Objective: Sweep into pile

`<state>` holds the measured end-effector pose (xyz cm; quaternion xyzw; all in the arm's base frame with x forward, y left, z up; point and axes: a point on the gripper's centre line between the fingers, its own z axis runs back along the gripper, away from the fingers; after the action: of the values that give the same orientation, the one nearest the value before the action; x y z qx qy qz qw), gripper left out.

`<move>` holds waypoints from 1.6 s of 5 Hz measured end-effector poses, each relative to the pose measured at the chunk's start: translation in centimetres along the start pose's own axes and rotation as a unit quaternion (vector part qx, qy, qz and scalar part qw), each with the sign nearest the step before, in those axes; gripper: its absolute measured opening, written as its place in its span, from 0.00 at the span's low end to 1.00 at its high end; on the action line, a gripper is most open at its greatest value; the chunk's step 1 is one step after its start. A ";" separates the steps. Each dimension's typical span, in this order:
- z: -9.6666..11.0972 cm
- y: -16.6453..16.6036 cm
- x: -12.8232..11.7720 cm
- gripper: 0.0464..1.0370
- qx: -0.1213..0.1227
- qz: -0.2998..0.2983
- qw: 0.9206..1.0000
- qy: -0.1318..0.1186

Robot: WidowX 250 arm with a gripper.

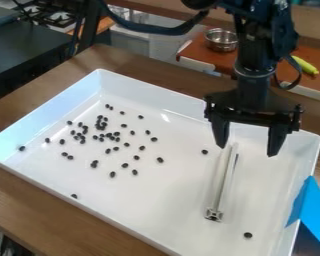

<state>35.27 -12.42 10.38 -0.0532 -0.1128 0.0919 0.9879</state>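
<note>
Two-finger gripper (247, 151), spread wide and empty.
Hangs over the far end of a slim pale bar (223, 182), presumably to straddle and grip a sweeping tool. Lies in the white tray (156, 210), probably walled to keep scattered dark beans (101, 127) off the wooden table (29, 200) while being gathered.

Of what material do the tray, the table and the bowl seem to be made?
Tray: probably plastic, white and glossy, with a bright highlight inside. Table: wood or a wood-look laminate, brown with darker streaks. Bowl: likely polished metal, silvery with mirror-like reflections.
</note>
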 end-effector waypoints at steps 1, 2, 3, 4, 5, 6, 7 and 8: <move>-1.2 0.3 -0.5 0.96 0.010 0.003 1.000 0.016; -1.6 1.1 -0.5 0.96 0.035 0.012 0.999 0.015; -1.8 1.8 -0.7 0.96 0.061 0.012 0.998 0.027; -1.9 1.8 -0.6 0.96 0.061 0.017 0.998 0.023; -2.6 1.2 -1.0 0.96 0.058 0.017 0.998 0.018; -3.0 1.0 -1.3 0.96 0.060 0.017 0.998 0.022; -3.2 1.0 -1.3 0.96 0.061 0.020 0.998 0.022; -3.3 1.1 -1.3 0.96 0.060 0.021 0.998 0.020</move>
<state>34.60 -11.92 6.75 0.0023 -0.0856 0.1185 0.9893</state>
